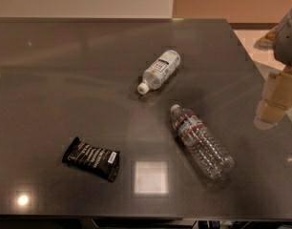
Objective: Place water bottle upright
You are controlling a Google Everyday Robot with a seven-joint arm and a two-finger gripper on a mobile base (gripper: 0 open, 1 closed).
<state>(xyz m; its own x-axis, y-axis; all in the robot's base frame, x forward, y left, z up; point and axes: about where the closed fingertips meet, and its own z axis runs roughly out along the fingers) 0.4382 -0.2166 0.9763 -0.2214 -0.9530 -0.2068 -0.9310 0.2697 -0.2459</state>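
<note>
Water bottle (pixel 201 142) lying flat on the counter (pixel 65 80), right of centre.
Black wrapper (pixel 91 158), white print unreadable; short bottle (pixel 159 71), large white label; the water bottle: clear, ribbed, white cap, red-and-white band, unreadable; hand (pixel 275 99) at right edge, grip impossible to tell.

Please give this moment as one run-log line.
water bottle lying flat, not upright | gripper at right edge, apart from it | second bottle and black packet lying on table
</note>
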